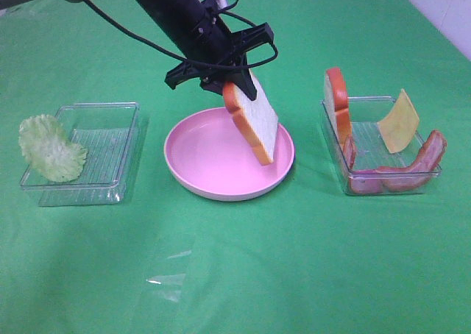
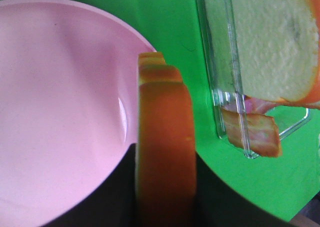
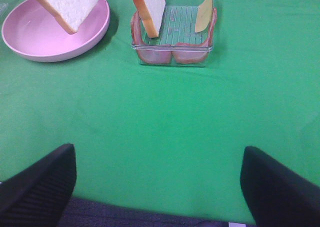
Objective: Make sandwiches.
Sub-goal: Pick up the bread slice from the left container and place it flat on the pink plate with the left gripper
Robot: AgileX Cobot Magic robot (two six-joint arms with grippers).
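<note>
**Observer:** Overhead view: what does the left end effector [image 1: 239,80] carry?

**Operator:** I see it clamped on the crust edge of the first bread slice [image 1: 257,124], upper centre of the frame. The slice hangs tilted over the pink plate [image 1: 199,165]. I cannot tell whether its lower corner touches the plate.

**Observer:** And the other ingredients?

**Operator:** At the right of the frame, the right tray [image 1: 368,98] holds the second bread slice [image 1: 337,102] upright, the cheese square [image 1: 399,121] leaning, and the bacon strips [image 1: 423,161] along its walls. At the left, the lettuce leaf [image 1: 50,148] lies across the rim of the left tray [image 1: 110,139].

**Observer:** The right end effector [image 3: 159,154]?

**Operator:** In its wrist view I see its fingers spread wide over the green surface [image 3: 160,112], gripping nothing.
</note>
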